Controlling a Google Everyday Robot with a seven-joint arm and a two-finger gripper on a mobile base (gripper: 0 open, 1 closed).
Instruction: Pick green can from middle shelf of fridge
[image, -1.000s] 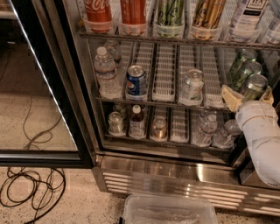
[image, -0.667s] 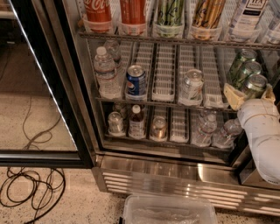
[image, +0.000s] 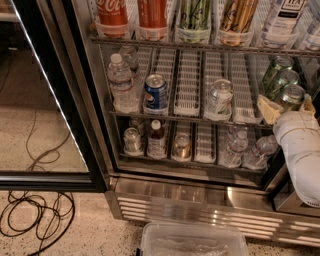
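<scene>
The fridge (image: 165, 195) stands with its black-framed glass door (image: 60, 100) swung open to the left. On the middle shelf (image: 190, 116), a row of green cans runs back at the far right; the front green can (image: 291, 95) has a silver top. My gripper (image: 287, 107), on a white padded arm (image: 302, 150), is at the shelf's right end, right at the front green can. A blue Pepsi can (image: 155, 93) and a silver-white can (image: 219, 98) stand further left.
A water bottle (image: 120, 82) stands left of the Pepsi can. The upper shelf holds tall cans and bottles (image: 150, 15). The lower shelf holds bottles and cans (image: 181, 146). A clear plastic bin (image: 192, 242) and cables (image: 35, 215) lie on the floor.
My arm and gripper have shifted slightly sideways at the front green can. The cans and bottles have not moved.
</scene>
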